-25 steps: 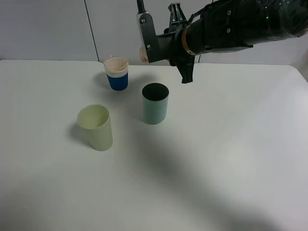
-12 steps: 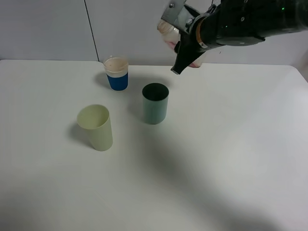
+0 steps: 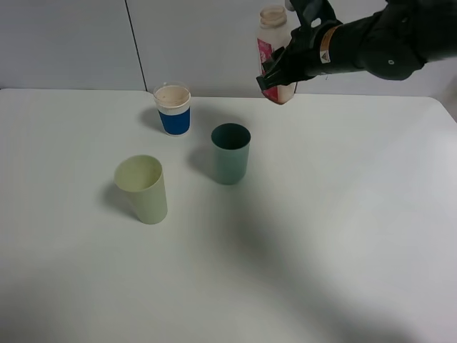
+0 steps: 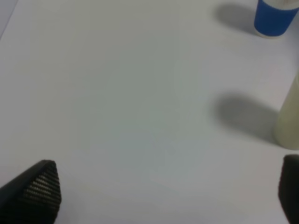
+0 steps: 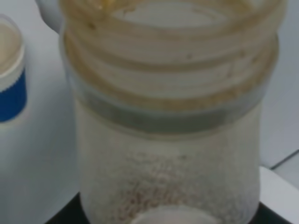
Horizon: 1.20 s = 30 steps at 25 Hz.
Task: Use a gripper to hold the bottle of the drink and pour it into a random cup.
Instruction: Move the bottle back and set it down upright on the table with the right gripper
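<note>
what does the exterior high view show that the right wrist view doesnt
Only the exterior high view: the teal cup, the pale yellow-green cup, and the right gripper clamped on the bottle of the drink, which is held roughly upright in the air with its pink-red label showing. Only the right wrist view: the bottle's capless threaded neck up close, tinted brownish. Both: the bottle and the blue-banded paper cup.

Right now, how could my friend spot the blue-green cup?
On the white table stand three cups. The blue-green cup is rightmost in the high view. Only it looks dark inside, unlike the pale yellow cup and the blue-banded cup.
</note>
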Each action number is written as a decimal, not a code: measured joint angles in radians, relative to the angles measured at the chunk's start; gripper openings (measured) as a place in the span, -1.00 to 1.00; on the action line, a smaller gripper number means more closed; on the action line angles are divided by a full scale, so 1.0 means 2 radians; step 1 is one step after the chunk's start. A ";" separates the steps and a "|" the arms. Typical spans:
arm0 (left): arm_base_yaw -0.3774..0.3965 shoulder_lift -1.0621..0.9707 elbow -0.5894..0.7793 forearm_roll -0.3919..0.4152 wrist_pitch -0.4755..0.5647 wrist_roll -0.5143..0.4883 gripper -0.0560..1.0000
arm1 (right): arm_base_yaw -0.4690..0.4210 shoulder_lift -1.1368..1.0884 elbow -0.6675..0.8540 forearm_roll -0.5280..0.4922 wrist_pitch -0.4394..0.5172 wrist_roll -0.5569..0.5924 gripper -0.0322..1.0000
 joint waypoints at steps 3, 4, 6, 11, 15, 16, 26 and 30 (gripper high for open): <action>0.000 0.000 0.000 0.000 0.000 0.000 0.86 | -0.010 0.000 0.033 0.090 -0.053 -0.065 -0.25; 0.000 0.000 0.000 0.000 0.000 0.000 0.86 | -0.011 0.000 0.044 0.114 -0.069 -0.084 -0.25; 0.000 0.000 0.000 0.000 0.000 0.000 0.86 | -0.014 0.000 0.063 0.161 -0.093 -0.113 -0.25; 0.000 0.000 0.000 0.000 0.000 0.000 0.86 | -0.014 0.013 0.087 0.228 -0.126 -0.152 -0.25; 0.000 0.000 0.000 0.000 0.000 0.000 0.86 | -0.014 0.037 0.090 0.243 -0.133 -0.154 -0.25; 0.000 0.000 0.000 0.000 0.000 0.000 0.86 | -0.014 0.042 0.090 0.243 -0.133 -0.154 -0.25; 0.000 0.000 0.000 0.000 0.000 0.000 0.86 | -0.014 0.085 0.090 0.244 -0.172 -0.154 -0.25; 0.000 0.000 0.000 0.000 0.000 0.000 0.86 | -0.014 0.101 0.090 0.244 -0.178 -0.160 -0.25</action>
